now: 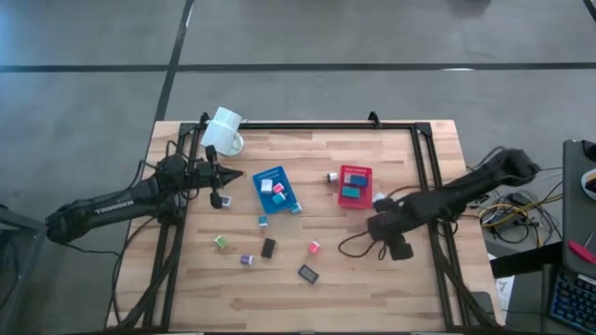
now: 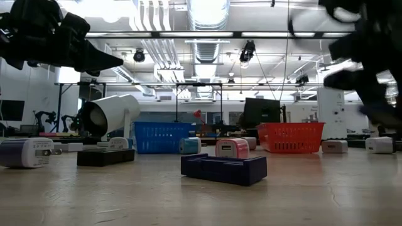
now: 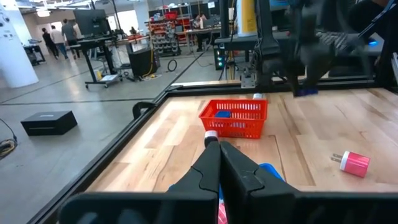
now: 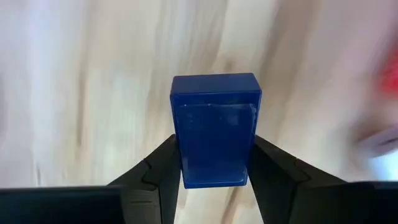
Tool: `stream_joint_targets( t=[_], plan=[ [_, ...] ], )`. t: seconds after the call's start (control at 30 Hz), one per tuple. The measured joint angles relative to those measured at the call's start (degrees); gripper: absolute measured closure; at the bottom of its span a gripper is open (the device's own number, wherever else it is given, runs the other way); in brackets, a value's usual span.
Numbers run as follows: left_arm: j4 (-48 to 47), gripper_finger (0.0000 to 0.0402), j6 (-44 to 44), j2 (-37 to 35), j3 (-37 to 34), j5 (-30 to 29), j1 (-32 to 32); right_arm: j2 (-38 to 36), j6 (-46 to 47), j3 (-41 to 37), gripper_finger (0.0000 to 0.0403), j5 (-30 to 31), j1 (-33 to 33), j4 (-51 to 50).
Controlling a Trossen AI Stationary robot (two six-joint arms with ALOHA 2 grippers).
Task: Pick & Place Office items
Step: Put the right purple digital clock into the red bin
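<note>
- From above, we see the wooden table (image 1: 391,279) with the left tool (image 1: 223,175) hanging near the white mug (image 1: 223,131) and just beside the blue tray (image 1: 276,189), which holds a few small items.
- The right tool (image 1: 376,226) is near the red tray (image 1: 355,187), which carries a dark blue block and a teal block (image 1: 351,193). Loose items lie on the table between the arms: a green cube (image 1: 221,243), a purple cube (image 1: 247,260), a black block (image 1: 268,247), a pink cube (image 1: 315,247) and a dark block (image 1: 308,274).
- In the low view, a dark blue flat block (image 2: 223,168) lies in front, a pink cube (image 2: 232,148) behind it, and the mug (image 2: 112,115) lies on its side at the left. The blue basket (image 2: 162,137) and the red basket (image 2: 291,137) stand further back.
- In the left wrist view, the left tool (image 3: 218,149) is clenched, fingers pressed together with nothing between them. Ahead stands the red basket (image 3: 234,117), and a pink cylinder-like item (image 3: 352,163) lies apart on the table.
- In the right wrist view, the right tool (image 4: 214,163) is grasping a dark blue block (image 4: 215,129); both fingers (image 4: 161,167) touch its sides, above the blurred table.
</note>
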Motion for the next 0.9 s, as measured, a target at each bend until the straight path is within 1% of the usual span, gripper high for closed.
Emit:
stream_joint_targets(
  t=[0.1,0.2,0.3,0.37,0.43,0.6,0.73,0.9],
  plan=[
    [0.00,0.0392,0.02,0.00,0.00,0.00,0.00,-7.57,-0.06,0.00,0.0257,4.98,-0.21,7.64],
    [0.00,0.0389,0.02,0.05,0.00,0.00,0.00,-15.52,-2.07,0.09,0.0257,10.95,-1.27,15.04],
    [0.00,0.0391,0.02,0.07,0.00,0.01,0.00,-23.41,-3.11,-0.48,0.0257,16.87,-2.13,16.63],
    [0.00,0.0393,0.00,0.07,0.00,0.02,0.00,-29.18,-3.01,-1.93,0.0257,19.67,-2.37,17.38],
    [0.00,0.0395,-0.02,0.06,0.00,0.02,0.00,-35.24,-2.31,-4.47,0.0257,21.24,-2.58,20.31],
    [0.00,0.0391,0.02,0.07,0.00,0.02,0.00,-47.89,-0.44,-13.64,0.0257,22.44,-2.80,29.25],
    [0.00,0.0389,0.03,0.07,0.00,0.02,0.00,-55.18,-0.31,-19.53,0.0257,25.91,-2.80,32.47],
    [0.00,0.0395,0.04,0.07,0.00,0.02,0.00,-61.63,1.55,-24.40,0.0257,29.41,-2.78,33.77]
  ],
)
